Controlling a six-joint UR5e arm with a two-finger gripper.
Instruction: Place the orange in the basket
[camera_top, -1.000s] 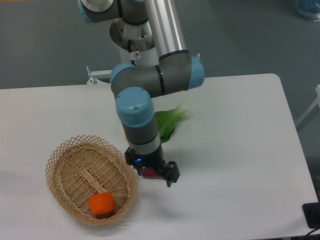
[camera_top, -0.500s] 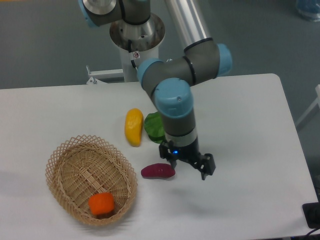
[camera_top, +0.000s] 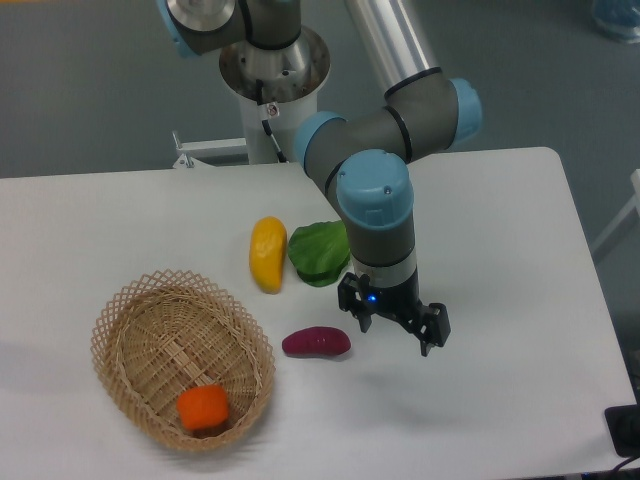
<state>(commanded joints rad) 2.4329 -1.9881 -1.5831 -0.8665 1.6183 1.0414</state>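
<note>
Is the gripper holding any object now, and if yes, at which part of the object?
Nothing is held. The gripper is open and empty above the table, and the orange lies in the basket.

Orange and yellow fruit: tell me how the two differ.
The orange is round and bright orange-red; the yellow fruit is elongated and yellow. The orange lies inside the basket, near its front rim; the yellow fruit lies on the bare table, outside the basket and beside the green leaf. The yellow fruit looks longer than the orange. Both are smooth, and neither is touched by the gripper.
</note>
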